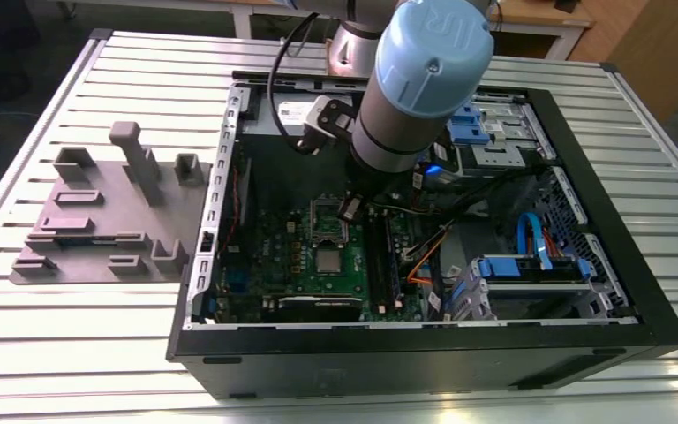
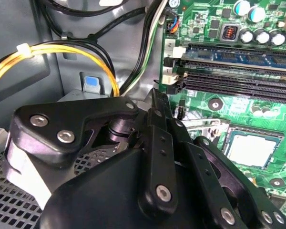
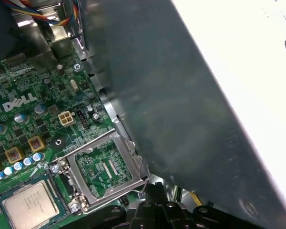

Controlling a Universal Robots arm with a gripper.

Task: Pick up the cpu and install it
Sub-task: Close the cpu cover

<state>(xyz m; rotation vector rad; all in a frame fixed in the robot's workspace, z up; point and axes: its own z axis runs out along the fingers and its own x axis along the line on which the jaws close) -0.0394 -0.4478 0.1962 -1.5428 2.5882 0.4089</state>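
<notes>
- While poised low inside the computer case (image 1: 433,358), pinched shut: gripper (image 2: 156,98), its black fingers (image 2: 153,138) meeting tip to tip with nothing visible between them.
- Nearest the tips: the open socket frame (image 3: 105,171), a hinged metal rectangle lying flat on the green motherboard (image 3: 33,124), with bare board showing through its middle.
- Just beside the socket frame, at its hinge end: the cpu (image 3: 31,206), a small square with a pale silvery top, lying flat in its dark socket and apart from the gripper.
- Alongside the socket frame and the cpu: long black memory slots (image 2: 238,78); off to the gripper's other side, yellow cables (image 2: 52,50) running along the grey case wall.
- Above the socket frame in the exterior view: the arm (image 1: 416,97), a thick grey column with a blue cap.
- Well apart from the socket frame, outside the case on the slatted table: grey fixture blocks (image 1: 103,221).
- Judged step: placing seems done, chip looking seated, frame not yet folded over it.
- Judged need for any further move: a level chip, and fingertips kept off the socket's delicate contacts.
</notes>
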